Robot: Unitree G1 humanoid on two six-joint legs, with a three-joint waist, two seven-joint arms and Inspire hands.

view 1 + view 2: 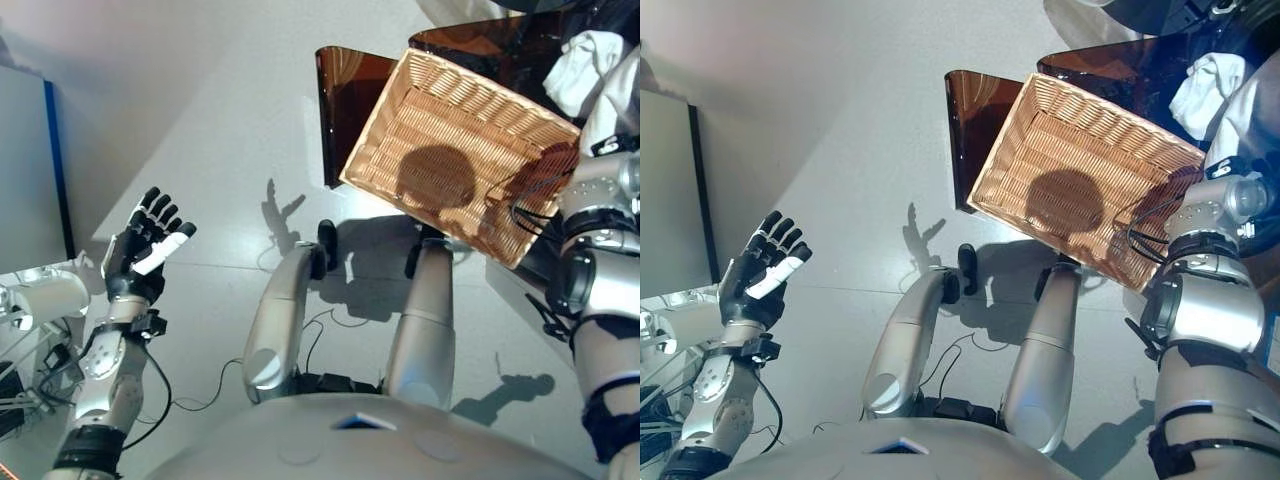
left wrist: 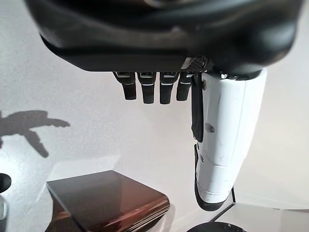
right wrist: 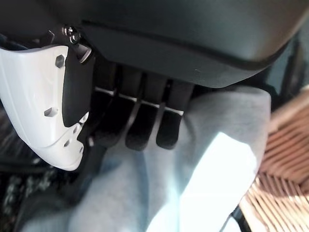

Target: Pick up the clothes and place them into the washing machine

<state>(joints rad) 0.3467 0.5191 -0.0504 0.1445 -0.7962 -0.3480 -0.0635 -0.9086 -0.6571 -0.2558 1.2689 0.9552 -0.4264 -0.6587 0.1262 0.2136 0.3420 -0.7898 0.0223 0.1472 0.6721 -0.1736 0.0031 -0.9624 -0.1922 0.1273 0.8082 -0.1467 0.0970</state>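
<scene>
The floor (image 1: 230, 120) is pale grey and shiny. On it stands a dark brown see-through stand (image 1: 345, 90), and a woven basket (image 1: 455, 150) rests tilted on top of it, with nothing inside it.

The white clothes (image 1: 585, 65) are bunched up just past the far right corner of the basket, at the upper right of the eye views. The right arm reaches up along the right side toward them. In the right wrist view, the right hand (image 3: 140, 121) is right at the pale cloth: its dark fingers (image 3: 166, 128) bend down onto the fabric and its white-covered thumb sits beside them, so the hand has hold of the clothes. The basket's rim shows just beside the cloth.

The left hand (image 1: 148, 245) is far off on the left, held up over the floor. Its fingers are spread wide and it holds nothing.
</scene>
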